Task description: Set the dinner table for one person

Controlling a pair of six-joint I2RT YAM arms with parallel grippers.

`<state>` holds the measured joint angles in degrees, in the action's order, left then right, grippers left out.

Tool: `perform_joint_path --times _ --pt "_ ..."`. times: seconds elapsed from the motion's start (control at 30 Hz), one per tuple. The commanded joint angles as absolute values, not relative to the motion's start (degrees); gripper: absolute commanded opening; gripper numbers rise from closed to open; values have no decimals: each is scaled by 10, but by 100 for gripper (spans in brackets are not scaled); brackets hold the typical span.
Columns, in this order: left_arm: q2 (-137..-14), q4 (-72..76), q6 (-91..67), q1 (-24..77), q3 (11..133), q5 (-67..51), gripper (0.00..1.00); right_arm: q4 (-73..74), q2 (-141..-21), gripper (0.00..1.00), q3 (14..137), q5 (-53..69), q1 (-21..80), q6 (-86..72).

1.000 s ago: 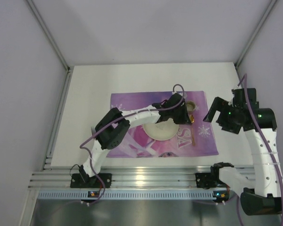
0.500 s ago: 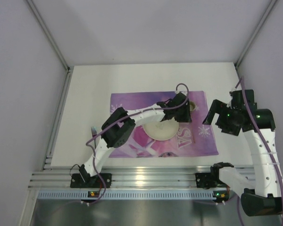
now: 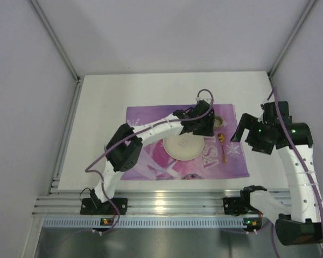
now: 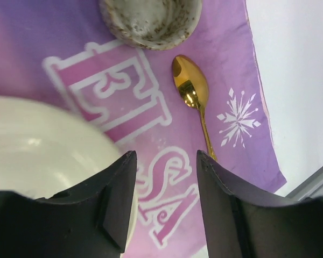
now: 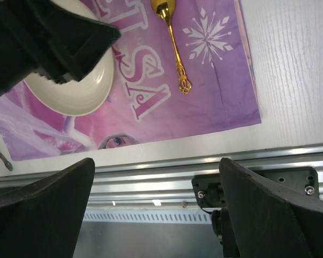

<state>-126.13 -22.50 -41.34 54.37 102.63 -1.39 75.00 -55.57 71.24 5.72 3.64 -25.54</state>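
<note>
The dinner table (image 3: pixel 102 123) is a white top with a purple "ELSA" placemat (image 3: pixel 145 115) on it. On the mat lie a white plate (image 3: pixel 183 148), a speckled cup (image 3: pixel 218 121) and a gold spoon (image 3: pixel 224 146), which is to the right of the plate. My left gripper (image 3: pixel 203 129) hovers between plate and cup. In the left wrist view it is open (image 4: pixel 166 161), nothing is between its fingers, and the spoon (image 4: pixel 191 88) lies free ahead. My right gripper (image 3: pixel 250 134) hangs open over the mat's right edge and holds nothing (image 5: pixel 157 166).
A ribbed aluminium rail (image 3: pixel 161 201) runs along the near edge with both arm bases on it. A thin dark utensil end (image 5: pixel 1 157) shows left of the mat. White walls close in the table on three sides.
The left gripper has opened and let go of the gold spoon, which now lies on the mat right of the plate. The gripper has drawn back slightly left and away. The right arm has barely moved.
</note>
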Motion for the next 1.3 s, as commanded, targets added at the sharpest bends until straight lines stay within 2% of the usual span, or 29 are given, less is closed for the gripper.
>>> perform_joint_path --times 0.0,0.1,0.2,0.23,0.33,0.43,0.53,0.6,0.73,0.97,1.27 --pt "-1107 -333 -391 531 1028 85 54 742 -552 100 724 68 43 -259" --pt "-988 -416 -406 498 936 154 53 737 -551 100 722 83 43 -264" --pt "-871 -453 -431 417 792 157 52 724 -549 100 708 98 43 -271" --pt "-848 -481 -441 346 718 149 50 720 -549 100 702 105 43 -273" --pt "-784 -508 -422 195 602 101 48 702 -550 100 681 127 43 -280" --pt "-774 -512 -359 109 556 92 48 688 -554 100 668 138 44 -283" --pt "-823 -522 -300 61 553 119 48 685 -561 100 668 140 45 -284" --pt "-863 -520 -284 32 555 79 45 683 -563 100 671 143 47 -285" --pt "-950 -544 -270 21 595 87 43 690 -572 100 686 142 47 -282" --pt "-958 -544 -228 4 605 109 43 697 -572 100 690 123 47 -281" --pt "-1033 -527 -189 -14 608 100 34 693 -594 100 687 105 47 -280"
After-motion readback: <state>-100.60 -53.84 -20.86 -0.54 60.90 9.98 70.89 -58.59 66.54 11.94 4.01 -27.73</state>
